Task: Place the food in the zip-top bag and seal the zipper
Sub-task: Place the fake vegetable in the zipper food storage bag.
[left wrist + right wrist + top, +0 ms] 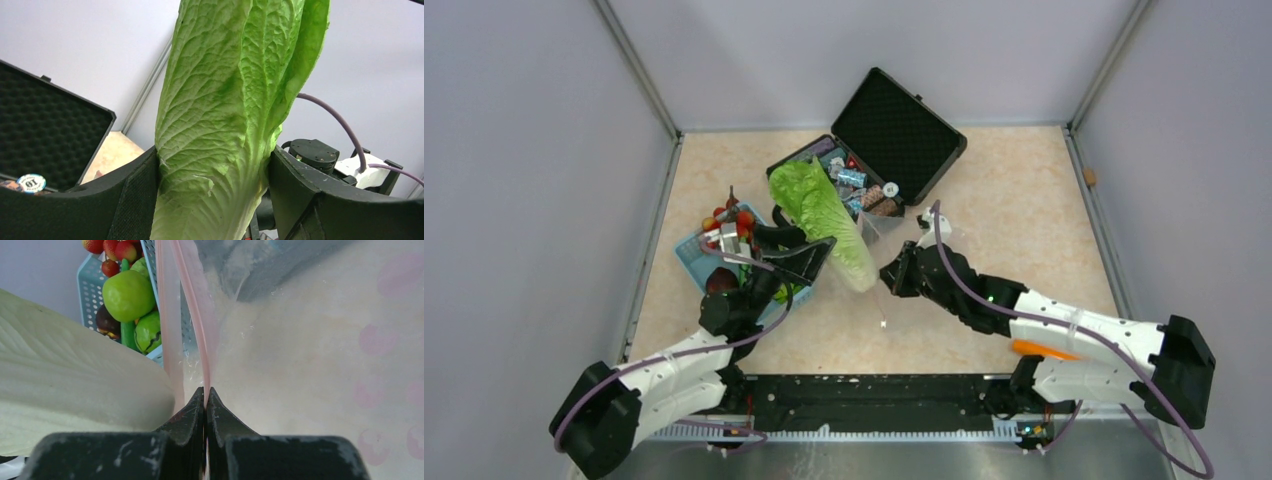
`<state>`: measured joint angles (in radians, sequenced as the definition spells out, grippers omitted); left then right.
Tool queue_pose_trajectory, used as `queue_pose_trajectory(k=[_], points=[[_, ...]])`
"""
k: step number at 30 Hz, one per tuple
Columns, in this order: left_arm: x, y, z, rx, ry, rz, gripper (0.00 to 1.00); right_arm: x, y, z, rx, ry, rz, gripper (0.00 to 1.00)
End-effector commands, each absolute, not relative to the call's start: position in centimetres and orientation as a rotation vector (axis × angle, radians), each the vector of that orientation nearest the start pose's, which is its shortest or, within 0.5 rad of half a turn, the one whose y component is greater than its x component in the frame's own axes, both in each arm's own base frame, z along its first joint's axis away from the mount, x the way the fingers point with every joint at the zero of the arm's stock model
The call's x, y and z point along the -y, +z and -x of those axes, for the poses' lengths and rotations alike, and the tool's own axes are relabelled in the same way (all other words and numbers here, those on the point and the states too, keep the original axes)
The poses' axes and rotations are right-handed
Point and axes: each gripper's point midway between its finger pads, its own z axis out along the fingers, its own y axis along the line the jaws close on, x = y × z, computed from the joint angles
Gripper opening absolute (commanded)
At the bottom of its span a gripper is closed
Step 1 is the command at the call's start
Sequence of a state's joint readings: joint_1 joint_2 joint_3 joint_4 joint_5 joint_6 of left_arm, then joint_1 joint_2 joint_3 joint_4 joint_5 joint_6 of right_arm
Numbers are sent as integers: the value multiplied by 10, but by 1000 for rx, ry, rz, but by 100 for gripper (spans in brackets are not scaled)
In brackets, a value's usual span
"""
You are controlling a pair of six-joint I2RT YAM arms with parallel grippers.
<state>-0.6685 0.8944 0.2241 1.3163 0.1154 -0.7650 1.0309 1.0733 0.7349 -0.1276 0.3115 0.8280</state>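
My left gripper (809,257) is shut on the white-green long vegetable (822,212), holding it aloft with the leafy end toward the black case; in the left wrist view the vegetable (220,115) fills the space between the fingers (135,195). My right gripper (892,276) is shut on one pink strip of the zipper (199,310) of the clear zip-top bag (300,340). The other pink strip (167,315) stands apart, so the mouth is open. The vegetable's pale end (75,390) lies just left of the mouth. The bag is barely visible in the top view.
A light blue basket (689,255) at the left holds a green apple (128,294), red cherry tomatoes (120,250), a dark purple piece (106,322) and other green produce. An open black case (902,130) with chips and trinkets stands at the back.
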Motion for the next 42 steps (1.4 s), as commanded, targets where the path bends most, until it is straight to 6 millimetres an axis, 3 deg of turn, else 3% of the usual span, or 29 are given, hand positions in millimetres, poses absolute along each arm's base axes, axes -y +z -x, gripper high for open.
queue_pose_trajectory(k=[1, 8, 16, 24, 28, 35, 40, 42], points=[[206, 383, -186, -784, -1404, -70, 0, -302, 222, -209, -2043, 952, -38, 0], [210, 379, -195, -776, -1376, -66, 0, -307, 238, -199, -2024, 1044, -18, 0], [218, 358, -210, -839, -1288, -84, 0, -301, 260, -198, -1967, 1084, -41, 0], [231, 365, -210, -834, -1246, -146, 0, -296, 279, -197, -1998, 1032, -22, 0], [233, 373, -205, -803, -1261, -149, 0, -304, 294, -189, -1961, 1162, -44, 0], [241, 374, -198, -797, -1283, -188, 1, -300, 315, -198, -1890, 1185, -125, 0], [249, 353, -199, -871, -1239, -261, 34, -299, 329, -197, -1843, 1221, -134, 0], [251, 346, -201, -918, -1210, -279, 52, -296, 332, -197, -1836, 1209, -136, 0]])
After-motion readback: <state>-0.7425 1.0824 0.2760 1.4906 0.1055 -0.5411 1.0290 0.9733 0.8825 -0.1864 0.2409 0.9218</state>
